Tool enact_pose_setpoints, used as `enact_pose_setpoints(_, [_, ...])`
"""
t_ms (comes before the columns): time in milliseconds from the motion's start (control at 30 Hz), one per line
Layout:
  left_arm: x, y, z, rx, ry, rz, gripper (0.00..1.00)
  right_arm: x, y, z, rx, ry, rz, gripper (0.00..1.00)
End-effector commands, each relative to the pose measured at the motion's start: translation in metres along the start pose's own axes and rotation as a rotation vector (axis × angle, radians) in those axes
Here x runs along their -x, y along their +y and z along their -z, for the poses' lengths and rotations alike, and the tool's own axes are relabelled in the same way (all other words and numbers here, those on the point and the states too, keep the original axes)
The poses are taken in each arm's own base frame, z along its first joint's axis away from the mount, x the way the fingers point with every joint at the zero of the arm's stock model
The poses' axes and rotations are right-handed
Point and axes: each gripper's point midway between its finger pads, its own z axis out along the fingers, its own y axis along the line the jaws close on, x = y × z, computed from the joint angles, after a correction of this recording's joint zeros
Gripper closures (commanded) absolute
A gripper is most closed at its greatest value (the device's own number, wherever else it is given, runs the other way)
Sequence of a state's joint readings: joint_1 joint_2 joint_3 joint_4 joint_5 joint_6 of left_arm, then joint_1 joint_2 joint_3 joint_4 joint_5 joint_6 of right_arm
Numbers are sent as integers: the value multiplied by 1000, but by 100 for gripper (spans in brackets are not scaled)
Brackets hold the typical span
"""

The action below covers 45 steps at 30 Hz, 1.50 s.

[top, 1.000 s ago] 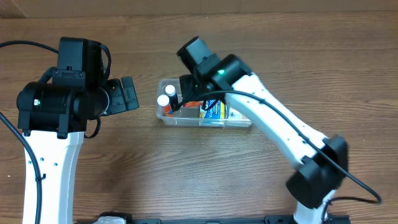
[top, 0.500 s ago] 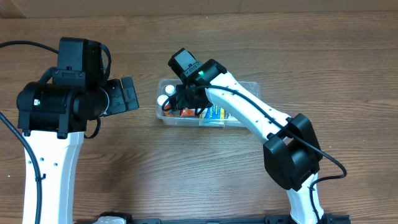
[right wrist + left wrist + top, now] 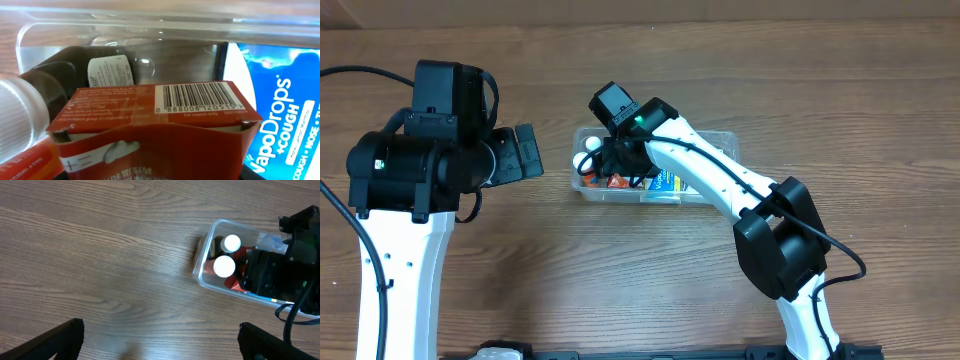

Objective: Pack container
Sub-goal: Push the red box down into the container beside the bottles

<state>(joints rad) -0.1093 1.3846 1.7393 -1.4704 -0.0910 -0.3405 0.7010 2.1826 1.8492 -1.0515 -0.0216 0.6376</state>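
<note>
Starting on the left: the left gripper (image 3: 525,152) hangs over bare wood, well apart from the action. Its jaws stand wide apart with nothing between them, and its own camera shows mostly table, with the container and the right gripper off to the right.

Moving right, here's the clear plastic rectangular container (image 3: 724,138), sitting near the middle of the table with its long side running left to right. At its left end stand two white-capped bottles, one dark and one orange-red, upright and just beside each other. Next along is a red cardboard carton with a barcode (image 3: 155,115), its top flap looking loose, and right of that a blue and white cough-drop box (image 3: 280,100) lying flat.

The right gripper (image 3: 618,162) is down inside the container, right over that red carton. The carton fills the wrist view and the fingers don't show, so I can't tell whether it is gripped or let go.

My call is that the packing is nearly finished. Four items sit inside the walls and nothing loose lies on the table, so what's left looks like settling the red carton and lifting clear.

The surface is a brown wood-grain table (image 3: 520,270), matte and uncluttered. Only a pale strip beyond the far edge shows anything of the room.
</note>
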Motion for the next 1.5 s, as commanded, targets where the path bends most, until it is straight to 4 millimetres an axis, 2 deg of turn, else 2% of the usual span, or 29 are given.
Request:
enact_pose_setpoints(0, [1, 3, -1, 16, -1, -9, 0, 0, 0, -1, -7, -3, -44, 44])
enact_pose_setpoints(100, [1, 3, -1, 17, -1, -9, 0, 0, 0, -1, -8, -3, -44, 43])
enact_pose_setpoints(167, [1, 3, -1, 17, -1, -9, 0, 0, 0, -1, -7, -3, -44, 36])
enact_pose_setpoints(267, [1, 3, -1, 16, -1, -9, 0, 0, 0, -1, -7, -3, -43, 22])
enact_pose_setpoints(333, [1, 3, -1, 16, -1, -9, 0, 0, 0, -1, -7, -3, -43, 17])
enact_pose_setpoints(700, [1, 4, -1, 19, -2, -9, 0, -2, 3, -1, 6, 8, -24, 16])
enact_pose_setpoints(800, [1, 4, -1, 19, -2, -9, 0, -10, 11, -1, 58, 52, 47, 24])
enact_pose_setpoints(833, [1, 4, -1, 19, -2, -8, 0, -10, 11, -1, 57, 54, 47, 36])
enact_pose_setpoints(867, [1, 4, -1, 19, -2, -9, 0, -10, 11, -1, 57, 54, 47, 68])
enact_pose_setpoints(900, [1, 4, -1, 19, -2, -9, 0, -10, 11, -1, 57, 53, 46, 76])
enact_pose_setpoints(933, [1, 4, -1, 19, -1, -9, 0, -10, 11, -1, 57, 51, 47, 80])
enact_pose_setpoints(1233, [1, 4, -1, 19, -1, -9, 0, -9, 10, -1, 49, 45, 47, 80])
enact_pose_setpoints(1333, [1, 4, -1, 19, -1, -9, 0, -3, 3, 0, 12, 14, 47, 82])
enact_pose_setpoints(1400, [0, 4, -1, 19, 1, -17, 0, 5, -7, 11, -38, -32, 42, 82])
enact_pose_setpoints(1467, [-1, 4, -1, 22, 5, -18, 0, 18, -15, 38, -71, -89, 32, 82])
